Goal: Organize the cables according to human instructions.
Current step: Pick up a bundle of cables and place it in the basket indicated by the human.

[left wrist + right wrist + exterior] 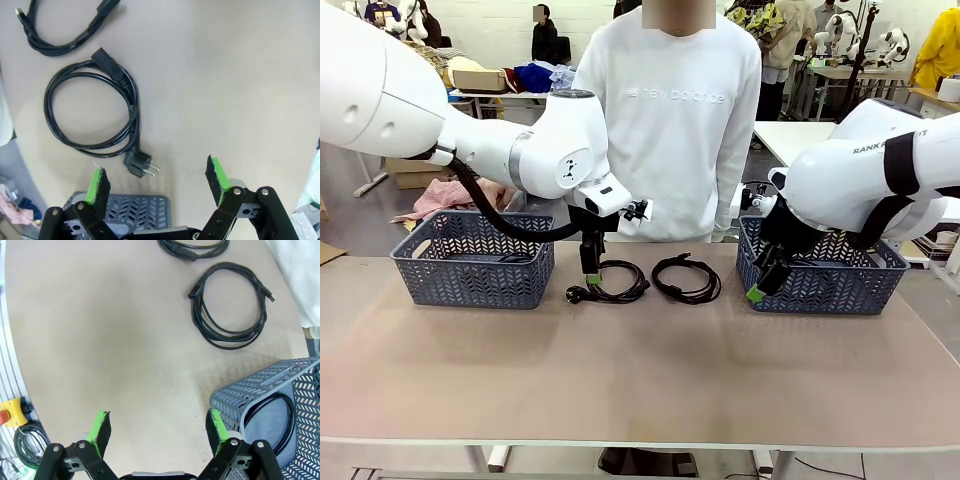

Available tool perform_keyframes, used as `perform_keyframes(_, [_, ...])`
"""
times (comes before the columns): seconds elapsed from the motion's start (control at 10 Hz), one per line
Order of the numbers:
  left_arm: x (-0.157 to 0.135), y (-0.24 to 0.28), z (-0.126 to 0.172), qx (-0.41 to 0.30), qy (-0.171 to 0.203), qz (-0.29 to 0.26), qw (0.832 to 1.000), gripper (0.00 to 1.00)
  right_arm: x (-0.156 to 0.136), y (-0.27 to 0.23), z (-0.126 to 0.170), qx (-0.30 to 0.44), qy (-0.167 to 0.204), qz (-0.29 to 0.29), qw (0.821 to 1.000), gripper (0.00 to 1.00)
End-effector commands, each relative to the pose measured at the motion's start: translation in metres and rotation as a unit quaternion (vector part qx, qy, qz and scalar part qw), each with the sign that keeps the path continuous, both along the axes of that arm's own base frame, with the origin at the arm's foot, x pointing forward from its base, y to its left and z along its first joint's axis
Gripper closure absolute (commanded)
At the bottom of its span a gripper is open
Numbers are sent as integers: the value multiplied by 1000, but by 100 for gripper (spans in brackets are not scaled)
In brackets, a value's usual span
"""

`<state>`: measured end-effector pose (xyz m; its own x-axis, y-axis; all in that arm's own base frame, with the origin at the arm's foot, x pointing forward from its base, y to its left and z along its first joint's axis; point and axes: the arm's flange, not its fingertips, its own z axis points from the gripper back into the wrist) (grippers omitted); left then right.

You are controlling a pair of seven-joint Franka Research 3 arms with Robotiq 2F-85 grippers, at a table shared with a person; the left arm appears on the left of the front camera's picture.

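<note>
white wall (495,30) | grey floor (360,215) | beige table (640,380) | cluttered far tables (520,97)

Black cables (134,115); blue-grey lattice baskets (470,272); beige table (640,370); white sweatshirt (670,150); green tool pads (95,185).

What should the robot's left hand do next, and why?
Probably lower the left gripper onto the coiled cable with the round plug and close on a loop. Its jaws hang open and empty over that cable, which lies loose on the table beside the left basket.
</note>
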<state>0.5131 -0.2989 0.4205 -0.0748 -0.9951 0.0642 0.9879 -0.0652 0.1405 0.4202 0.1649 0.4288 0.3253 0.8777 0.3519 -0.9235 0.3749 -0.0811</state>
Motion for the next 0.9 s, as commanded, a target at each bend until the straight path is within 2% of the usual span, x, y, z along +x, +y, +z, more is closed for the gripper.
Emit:
perform_keyframes(0.0, [-3,2,3,-3,-2,1,1000,0,-1,1,0,0,-2,-1,1000,0])
perform_keyframes(0.5, [-1,-1,1,-2,0,-2,1000,0,-1,1,0,0,-2,-1,1000,0])
perform_keyframes(0.8, [14,-16,-17,11,-11,-2,1000,0,-1,1,0,0,-2,-1,1000,0])
